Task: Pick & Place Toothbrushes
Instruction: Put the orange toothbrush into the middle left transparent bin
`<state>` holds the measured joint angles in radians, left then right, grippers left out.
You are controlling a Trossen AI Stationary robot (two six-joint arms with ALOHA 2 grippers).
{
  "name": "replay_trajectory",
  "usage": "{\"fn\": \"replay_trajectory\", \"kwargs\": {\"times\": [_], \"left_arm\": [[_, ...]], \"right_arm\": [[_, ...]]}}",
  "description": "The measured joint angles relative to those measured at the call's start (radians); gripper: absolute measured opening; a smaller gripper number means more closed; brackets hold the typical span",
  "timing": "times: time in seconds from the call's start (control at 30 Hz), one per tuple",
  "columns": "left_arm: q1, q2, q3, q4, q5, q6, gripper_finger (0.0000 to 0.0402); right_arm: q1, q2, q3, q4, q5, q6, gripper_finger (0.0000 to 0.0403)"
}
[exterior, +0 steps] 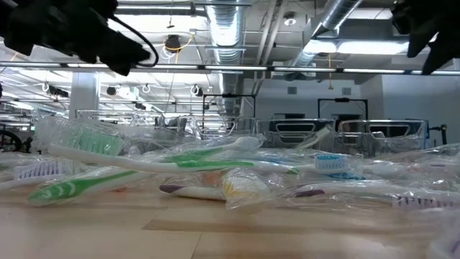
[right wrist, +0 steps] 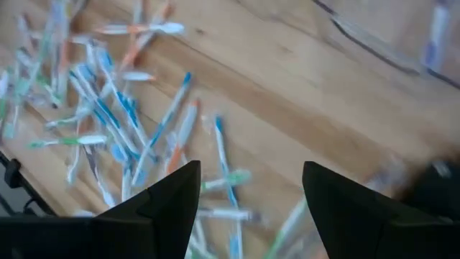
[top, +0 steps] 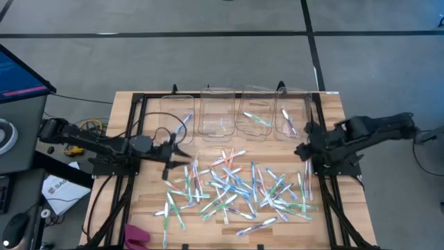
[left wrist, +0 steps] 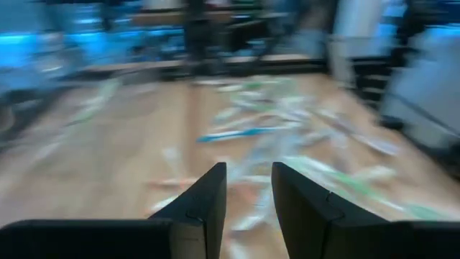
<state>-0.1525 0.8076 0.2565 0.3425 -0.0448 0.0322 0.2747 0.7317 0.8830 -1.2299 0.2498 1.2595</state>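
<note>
Many slim toothbrushes [top: 236, 187] in clear wrappers, with blue, green, orange and purple accents, lie in a loose heap on the wooden table [top: 149, 201]; the low view shows the heap [exterior: 215, 173] up close. My left gripper [top: 173, 149] hovers at the heap's left edge, open, with nothing between its fingers [left wrist: 248, 169]. My right gripper [top: 303, 149] hangs above the heap's far right side, pointing steeply down, open and empty [right wrist: 251, 169]. Single toothbrushes lie in the clear bins, such as a green one [top: 258, 119].
Several clear bins [top: 216, 111] stand in a row along the table's far edge. A black frame [top: 132, 139] borders the table top. A pink object [top: 137, 236] lies at the near left corner. Bare wood [top: 146, 187] shows left of the heap.
</note>
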Motion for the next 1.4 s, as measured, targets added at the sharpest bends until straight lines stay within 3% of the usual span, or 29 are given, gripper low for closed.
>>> {"fn": "replay_trajectory", "kwargs": {"times": [0.1, 0.23, 0.33, 0.47, 0.9, 1.4], "left_arm": [[-0.039, 0.020, 0.000, 0.007, -0.042, 0.006, 0.0112], [-0.062, 0.065, 0.000, 0.038, -0.087, 0.014, 0.0134], [-0.066, 0.106, 0.000, 0.089, -0.088, 0.015, 0.0153], [-0.065, 0.161, 0.000, 0.154, -0.088, 0.016, 0.0174], [-0.065, 0.281, 0.000, 0.251, -0.088, 0.016, 0.0200], [-0.065, 0.282, 0.000, 0.259, -0.080, 0.017, 0.0199]], "right_arm": [[0.085, 0.003, -0.079, 0.184, 0.133, -0.094, 0.0238], [0.155, 0.033, -0.194, 0.519, 0.252, -0.361, 0.0238], [0.157, 0.110, -0.254, 0.784, 0.263, -0.604, 0.0238], [0.142, 0.234, -0.268, 1.003, 0.266, -0.816, 0.0238], [-0.022, 0.741, -0.239, 1.293, 0.327, -1.070, 0.0238], [-0.059, 1.059, 0.009, 1.236, 0.286, -1.301, 0.0238]]}}
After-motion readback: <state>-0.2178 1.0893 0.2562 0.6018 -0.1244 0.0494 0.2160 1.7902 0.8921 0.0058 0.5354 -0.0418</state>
